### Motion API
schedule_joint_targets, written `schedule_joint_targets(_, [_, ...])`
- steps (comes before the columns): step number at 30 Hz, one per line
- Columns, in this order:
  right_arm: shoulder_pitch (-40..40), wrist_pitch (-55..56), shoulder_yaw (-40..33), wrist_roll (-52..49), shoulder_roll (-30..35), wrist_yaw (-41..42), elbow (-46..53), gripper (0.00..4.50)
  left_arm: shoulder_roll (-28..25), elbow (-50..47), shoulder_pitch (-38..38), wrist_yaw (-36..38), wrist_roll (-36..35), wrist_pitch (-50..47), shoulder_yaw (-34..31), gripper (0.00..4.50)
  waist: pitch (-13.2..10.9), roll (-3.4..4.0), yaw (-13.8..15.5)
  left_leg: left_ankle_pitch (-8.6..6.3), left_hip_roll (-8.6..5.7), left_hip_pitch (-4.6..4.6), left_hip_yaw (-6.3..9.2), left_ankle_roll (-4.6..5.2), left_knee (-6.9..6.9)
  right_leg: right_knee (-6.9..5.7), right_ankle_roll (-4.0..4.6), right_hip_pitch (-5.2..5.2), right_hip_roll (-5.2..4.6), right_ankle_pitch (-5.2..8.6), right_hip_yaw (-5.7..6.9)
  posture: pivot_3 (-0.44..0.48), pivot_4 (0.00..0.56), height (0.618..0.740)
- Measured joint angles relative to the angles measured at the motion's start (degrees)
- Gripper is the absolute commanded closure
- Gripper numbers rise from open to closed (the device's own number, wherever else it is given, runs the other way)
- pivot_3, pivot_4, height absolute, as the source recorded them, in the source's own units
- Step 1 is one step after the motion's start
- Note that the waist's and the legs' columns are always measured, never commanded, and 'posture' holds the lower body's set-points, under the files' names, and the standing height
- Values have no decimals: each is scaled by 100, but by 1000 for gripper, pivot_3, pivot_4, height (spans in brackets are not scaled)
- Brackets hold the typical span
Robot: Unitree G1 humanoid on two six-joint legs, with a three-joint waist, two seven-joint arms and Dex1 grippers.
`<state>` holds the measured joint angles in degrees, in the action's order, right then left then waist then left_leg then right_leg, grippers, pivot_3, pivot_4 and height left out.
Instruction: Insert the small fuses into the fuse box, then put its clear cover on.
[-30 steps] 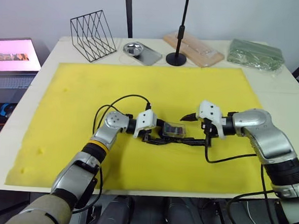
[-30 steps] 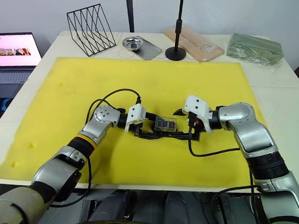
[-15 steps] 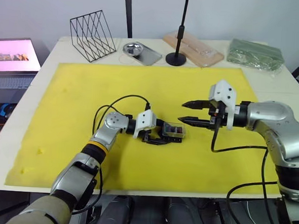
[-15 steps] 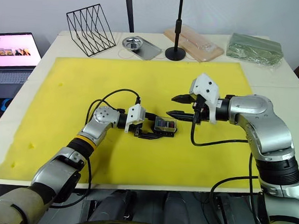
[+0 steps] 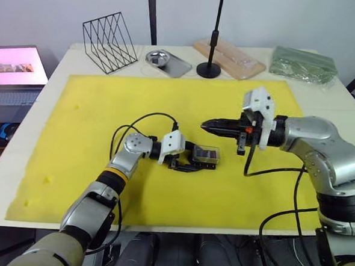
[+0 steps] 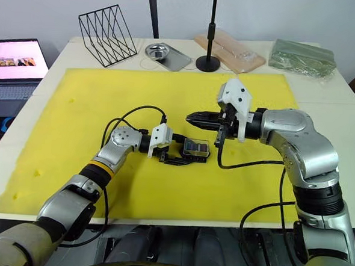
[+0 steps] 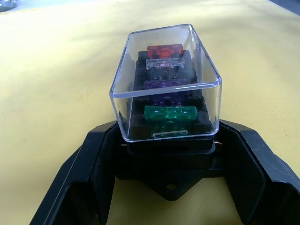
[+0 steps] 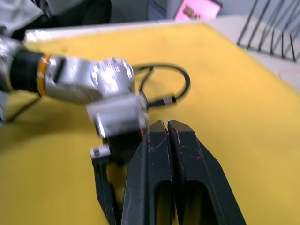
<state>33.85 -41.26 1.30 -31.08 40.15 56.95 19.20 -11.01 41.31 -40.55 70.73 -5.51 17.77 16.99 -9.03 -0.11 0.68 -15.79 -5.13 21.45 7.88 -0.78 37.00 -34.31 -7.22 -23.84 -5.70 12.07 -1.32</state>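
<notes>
Yellow mat (image 5: 107, 104) covered the tabletop. Near its centre, left gripper (image 5: 191, 161) fingers (image 7: 89, 173) clasped the fuse box (image 7: 168, 154), clear cover (image 7: 164, 79) resting askew, fuses (image 7: 169, 114) inside (four). Just beyond the box, right gripper (image 5: 207, 125) hovered, fingers clenched empty.

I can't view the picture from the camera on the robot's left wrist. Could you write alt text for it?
A black fuse box sits on a yellow mat under a clear cover, gripped at its base between the two black fingers of the left tool. Through the cover show a red fuse, a green fuse and a pale and a purple one between them.
</notes>
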Motion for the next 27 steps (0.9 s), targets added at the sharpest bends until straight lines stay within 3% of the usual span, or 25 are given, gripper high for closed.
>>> schedule_joint_targets(11, [-327,618,150,173,-76,128,-465,4448,-34,-110,47,61,-25,-95,-9,1688,0,0,-6,0,-3,-2,-2,0,-2,0,0,1,3,0,0,0,150,740])
schedule_joint_targets(15, [-925,1409,981,867,-334,284,-1448,4448,-79,-111,96,73,-7,-130,-7,1688,7,6,-28,-1,-6,-5,-10,1,-1,0,0,1,5,0,-3,0,150,740])
schedule_joint_targets(16, [-902,1724,1166,1032,-332,372,-1514,4448,-106,-111,129,77,-9,-132,-34,1688,28,32,-67,-1,-6,-16,-19,2,-2,0,-1,7,4,0,-13,0,150,740])
schedule_joint_targets(19, [-733,2203,1412,1327,-320,536,-1814,4448,-129,-103,170,41,6,-218,-43,1688,53,12,-130,-14,-3,-72,-6,21,-8,7,-6,68,9,7,-4,0,150,740])
schedule_joint_targets(27, [-705,2164,1280,1369,-312,660,-1921,4448,-131,-159,203,38,3,-260,-38,1688,55,8,-132,-36,3,-97,-2,11,-3,7,-15,90,9,19,-8,0,150,740])
